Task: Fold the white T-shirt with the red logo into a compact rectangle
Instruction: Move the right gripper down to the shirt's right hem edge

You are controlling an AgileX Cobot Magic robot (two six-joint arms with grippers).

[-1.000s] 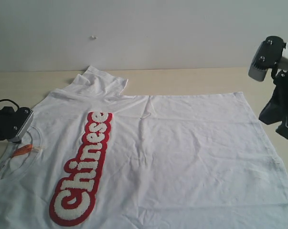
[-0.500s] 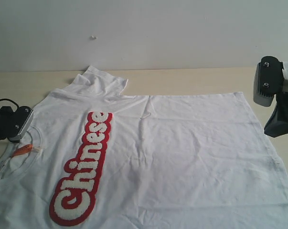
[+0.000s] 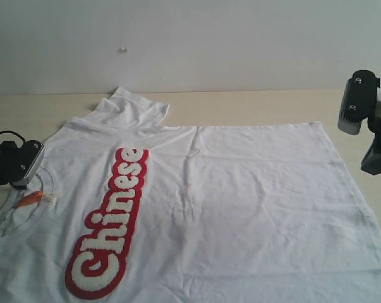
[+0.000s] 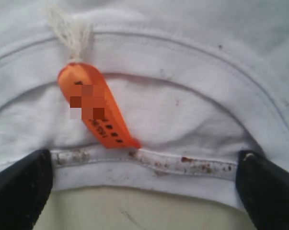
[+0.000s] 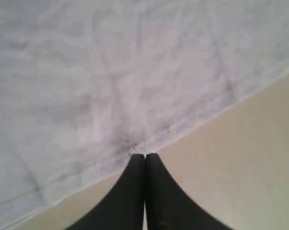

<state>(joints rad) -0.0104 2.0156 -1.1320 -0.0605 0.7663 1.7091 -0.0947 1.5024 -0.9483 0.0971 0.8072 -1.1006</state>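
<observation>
The white T-shirt point(image 3: 241, 208) lies flat, front up, on the pale surface point(image 3: 253, 104). It runs off the near edge of the exterior view, and its long axis goes across that view: neck opening to the left, bottom hem point(image 3: 345, 177) to the right. At the nearest part, the red logo point(image 3: 111, 224) begins with its big "C" and runs away from the camera, leaning slightly right. Its long axis therefore crosses the shirt's own length, and the fuzzy white letters read from near to far. A little further back on the left, the left hand point(image 4: 144, 165) sits low at the collar point(image 4: 182, 62) with its fingers spread as wide as they go. One dark finger point(image 4: 19, 191) stands on each side of the collar's front edge. The orange tag point(image 4: 94, 110) lies between them on the inside of the neck. The hand grips nothing, and I cannot tell whether the fingertips touch the cloth. On the right, at about the same depth, the right hand point(image 5: 145, 160) is fully closed and empty, its two fingers pressed together. It hangs over the line where the hem meets the bare surface, well clear of the cloth. Further back, one sleeve point(image 3: 130, 107) lies bunched and wrinkled towards the rear edge of the surface. Behind it rises a plain pale wall point(image 3: 209, 44).
</observation>
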